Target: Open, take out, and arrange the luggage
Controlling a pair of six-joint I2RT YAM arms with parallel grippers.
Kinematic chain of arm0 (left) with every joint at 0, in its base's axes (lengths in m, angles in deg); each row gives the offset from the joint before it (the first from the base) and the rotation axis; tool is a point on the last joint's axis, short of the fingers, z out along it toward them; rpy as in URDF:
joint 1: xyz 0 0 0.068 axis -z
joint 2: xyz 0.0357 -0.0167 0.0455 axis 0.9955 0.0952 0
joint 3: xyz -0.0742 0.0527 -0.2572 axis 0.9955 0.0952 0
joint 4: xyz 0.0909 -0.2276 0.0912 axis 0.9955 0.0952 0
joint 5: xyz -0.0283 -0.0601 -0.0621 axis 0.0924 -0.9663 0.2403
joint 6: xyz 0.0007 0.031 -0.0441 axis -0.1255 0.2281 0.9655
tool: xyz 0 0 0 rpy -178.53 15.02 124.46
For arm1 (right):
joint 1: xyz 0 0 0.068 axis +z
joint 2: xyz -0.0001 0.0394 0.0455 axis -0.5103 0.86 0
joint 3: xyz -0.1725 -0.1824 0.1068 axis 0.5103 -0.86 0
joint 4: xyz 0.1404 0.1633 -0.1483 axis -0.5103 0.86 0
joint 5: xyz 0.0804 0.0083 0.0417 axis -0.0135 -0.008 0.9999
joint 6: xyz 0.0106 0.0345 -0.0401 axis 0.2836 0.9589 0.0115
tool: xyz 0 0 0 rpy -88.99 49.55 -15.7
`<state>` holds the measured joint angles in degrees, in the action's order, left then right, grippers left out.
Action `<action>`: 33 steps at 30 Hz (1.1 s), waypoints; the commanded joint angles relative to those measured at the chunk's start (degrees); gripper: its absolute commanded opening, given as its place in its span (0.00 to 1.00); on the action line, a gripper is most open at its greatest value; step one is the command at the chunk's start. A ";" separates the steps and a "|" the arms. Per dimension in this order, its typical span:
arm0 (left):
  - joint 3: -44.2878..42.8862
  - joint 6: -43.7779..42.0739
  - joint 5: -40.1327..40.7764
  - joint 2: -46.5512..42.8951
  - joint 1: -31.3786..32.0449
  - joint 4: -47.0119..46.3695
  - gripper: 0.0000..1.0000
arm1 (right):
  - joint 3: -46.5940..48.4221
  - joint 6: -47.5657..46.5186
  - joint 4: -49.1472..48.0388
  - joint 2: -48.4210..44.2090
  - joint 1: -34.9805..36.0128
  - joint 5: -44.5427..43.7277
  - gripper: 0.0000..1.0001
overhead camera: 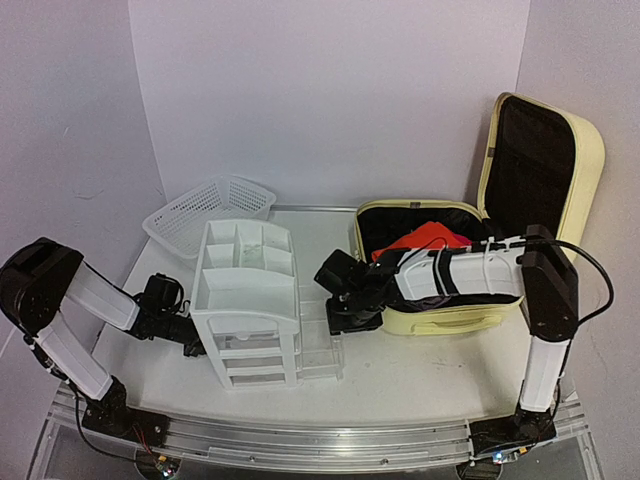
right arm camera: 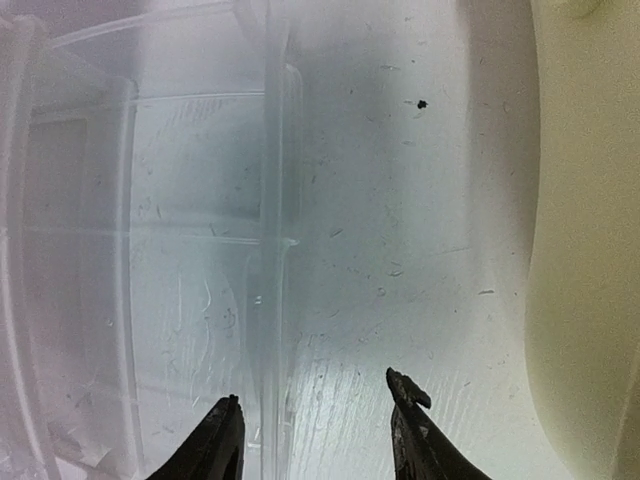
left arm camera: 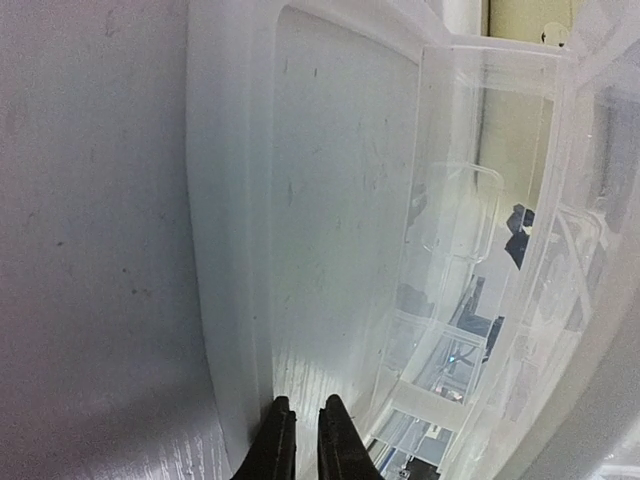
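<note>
White tabletop (overhead camera: 420,375): overhead shows open luggage (overhead camera: 540,170); only wrist views show left gripper (left arm camera: 305,440) nearly closed, right gripper (right arm camera: 315,435) half-wide astride clear drawer (right arm camera: 180,250) wall.

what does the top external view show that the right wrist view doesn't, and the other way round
Only the top external view: the luggage open with its lid raised, a red item inside, the white mesh basket, the whole drawer organizer, the left arm and the right arm.
Only the right wrist view: the right gripper up close, open over the clear drawer's front edge, and a black speck on the table.
Both: the luggage's pale yellow shell, the pulled-out clear drawer, the table.
</note>
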<state>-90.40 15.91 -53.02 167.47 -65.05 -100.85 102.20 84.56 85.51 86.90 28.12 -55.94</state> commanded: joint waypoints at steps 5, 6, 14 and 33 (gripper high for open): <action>0.93 -2.84 4.00 -4.28 -5.20 6.02 0.15 | 3.98 -16.57 5.22 -17.78 -0.10 -1.70 0.86; 1.50 -2.73 3.98 -4.62 -6.64 6.56 0.17 | 4.18 -18.92 5.59 -18.91 -0.51 -1.88 0.92; -2.28 -5.49 15.34 -14.26 -11.89 28.77 0.49 | 4.30 -25.21 8.86 -17.75 -18.14 7.39 0.98; -22.16 -2.24 32.31 -33.01 -12.02 67.13 0.68 | 16.53 -6.63 19.39 -0.11 -25.85 15.15 0.59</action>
<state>-103.68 12.52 -26.09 140.28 -76.79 -42.06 116.49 68.39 103.68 84.32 2.55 -44.36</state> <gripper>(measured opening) 0.674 0.610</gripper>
